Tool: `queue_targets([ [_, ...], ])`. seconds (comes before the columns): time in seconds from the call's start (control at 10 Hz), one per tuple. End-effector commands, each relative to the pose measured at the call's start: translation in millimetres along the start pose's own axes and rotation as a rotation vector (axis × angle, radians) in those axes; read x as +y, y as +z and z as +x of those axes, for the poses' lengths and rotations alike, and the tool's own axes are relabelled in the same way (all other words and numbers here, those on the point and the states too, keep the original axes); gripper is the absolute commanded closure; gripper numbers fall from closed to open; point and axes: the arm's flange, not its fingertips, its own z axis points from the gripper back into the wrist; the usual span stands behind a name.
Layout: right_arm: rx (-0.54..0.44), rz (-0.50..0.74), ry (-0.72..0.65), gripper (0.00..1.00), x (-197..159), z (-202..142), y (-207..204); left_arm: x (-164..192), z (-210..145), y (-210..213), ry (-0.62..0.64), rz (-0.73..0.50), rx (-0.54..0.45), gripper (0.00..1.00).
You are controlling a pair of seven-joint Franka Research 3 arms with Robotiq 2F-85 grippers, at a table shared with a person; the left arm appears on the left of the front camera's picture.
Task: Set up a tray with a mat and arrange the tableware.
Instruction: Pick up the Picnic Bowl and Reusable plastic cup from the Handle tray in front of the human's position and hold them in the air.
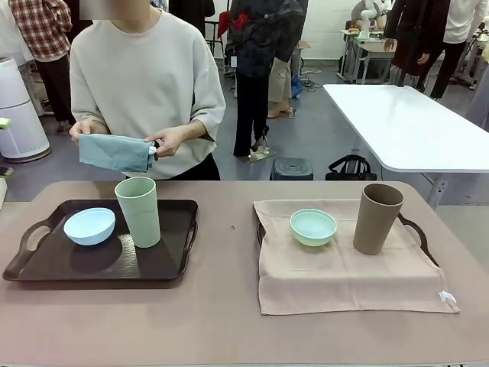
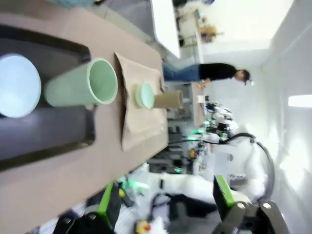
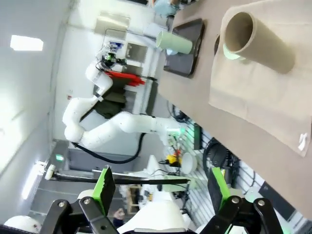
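On the left, a dark tray (image 1: 46,264) carries a pale blue bowl (image 1: 89,225) and a light green tumbler (image 1: 138,212). The right tray (image 1: 416,233) is covered by a beige mat (image 1: 344,275), with a mint green bowl (image 1: 312,226) and a brown tumbler (image 1: 377,218) standing on it. Across the table, a person holds a folded blue-grey cloth (image 1: 114,151) in both hands. My left gripper (image 2: 163,214) is open, off the table's near side, pointing to the right. My right gripper (image 3: 161,195) is open too, back from the brown tumbler (image 3: 256,41).
The brown table (image 1: 221,329) has bare room between the trays and along its front edge. A white table (image 1: 412,122) stands behind at the right, and people are farther back. The left arm (image 3: 112,122) appears in the right wrist view.
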Motion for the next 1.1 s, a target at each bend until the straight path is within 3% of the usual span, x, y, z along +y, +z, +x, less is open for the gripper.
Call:
queue_targets([
  [0.0, -0.051, 0.092, -0.085, 0.0, -22, -7, 37, 26, 27, 58, 0.156, -0.05, 0.022, 0.0],
  [0.2, -0.075, 0.081, -0.086, 0.0, -27, -17, 45, 40, 34, 78, 0.208, -0.019, 0.016, 0.0],
  [1.0, -0.062, 0.067, -0.118, 0.0, -32, -23, 39, 49, 24, 76, 0.189, -0.048, -0.005, 0.0],
])
